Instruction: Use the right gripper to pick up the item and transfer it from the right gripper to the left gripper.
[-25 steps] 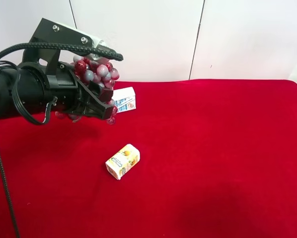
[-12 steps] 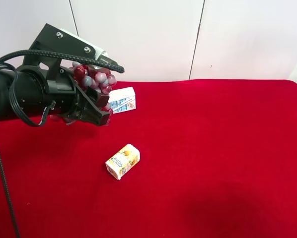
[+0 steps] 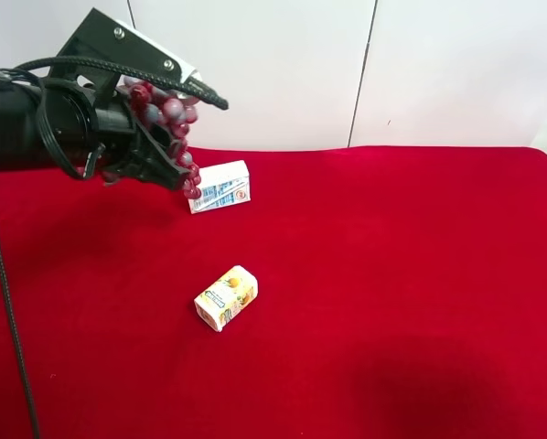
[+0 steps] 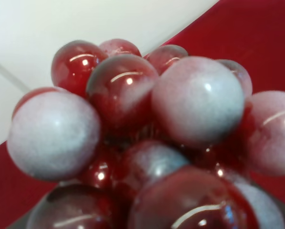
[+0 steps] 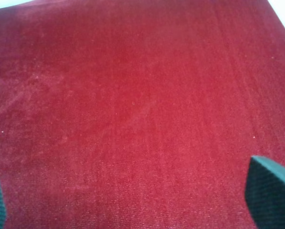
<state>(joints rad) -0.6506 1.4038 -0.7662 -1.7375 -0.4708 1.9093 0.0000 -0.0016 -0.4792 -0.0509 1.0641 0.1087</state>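
White panelled wall (image 3: 456,73), dark vertical seams (image 3: 362,73), red velvet tabletop (image 3: 411,274)

The left gripper (image 3: 176,170) has gone up and back to the left. The grapes (image 3: 168,112) it holds are higher now. Its tip covered the left end of the white-and-blue box (image 3: 222,187) before; now almost all of the box shows.

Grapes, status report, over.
Left tool shut on the grapes, lifted off the red cloth. Right tool open, empty. White-and-blue carton close by the bunch, yellow carton well clear.
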